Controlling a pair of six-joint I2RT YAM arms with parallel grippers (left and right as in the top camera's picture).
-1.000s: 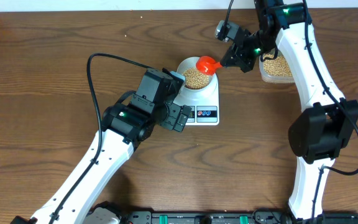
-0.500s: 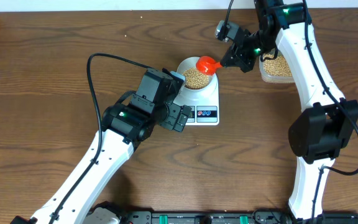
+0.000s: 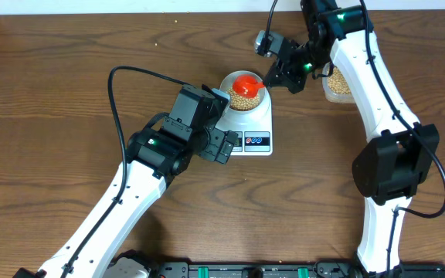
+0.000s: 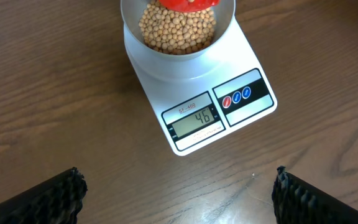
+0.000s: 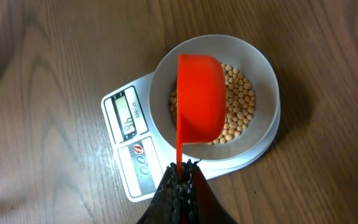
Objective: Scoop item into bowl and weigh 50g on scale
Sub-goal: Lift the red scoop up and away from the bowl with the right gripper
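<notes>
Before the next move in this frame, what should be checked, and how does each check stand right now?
1. Weight target: the display on the scale reads 46, short of 50. Not ok.
2. The bowl rests on the scale with the beans inside it. Ok.
3. The scoop is over the bowl, inside its rim. Ok.
4. The right gripper is shut on the scoop's handle. Ok.
5. Beans left in the scoop: its inside is not visible. Cannot tell.
6. The left gripper is open and off the scale. Ok.
</notes>
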